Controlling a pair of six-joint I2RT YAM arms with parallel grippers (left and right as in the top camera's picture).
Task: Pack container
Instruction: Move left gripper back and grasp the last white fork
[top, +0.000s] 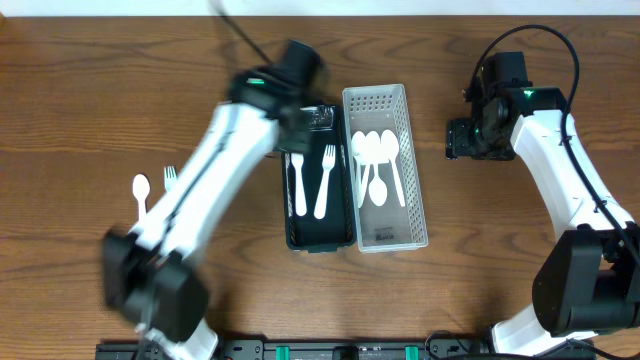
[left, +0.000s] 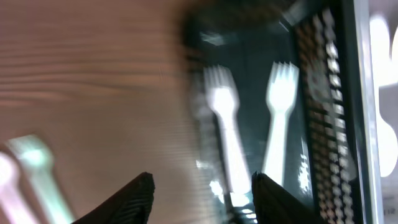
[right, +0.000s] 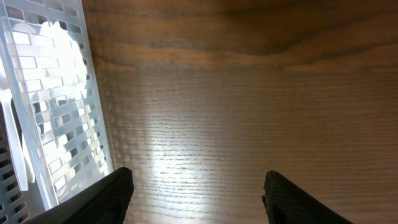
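Observation:
A black tray at the table's middle holds two white forks. A white perforated basket beside it on the right holds several white spoons. A loose white spoon and pale green fork lie on the table at the left. My left gripper is open and empty over the black tray's far left corner; in the left wrist view the two forks show blurred. My right gripper is open and empty over bare wood right of the basket.
The table is brown wood. The arm bases stand at the near edge, left and right. A black cable runs across the back left.

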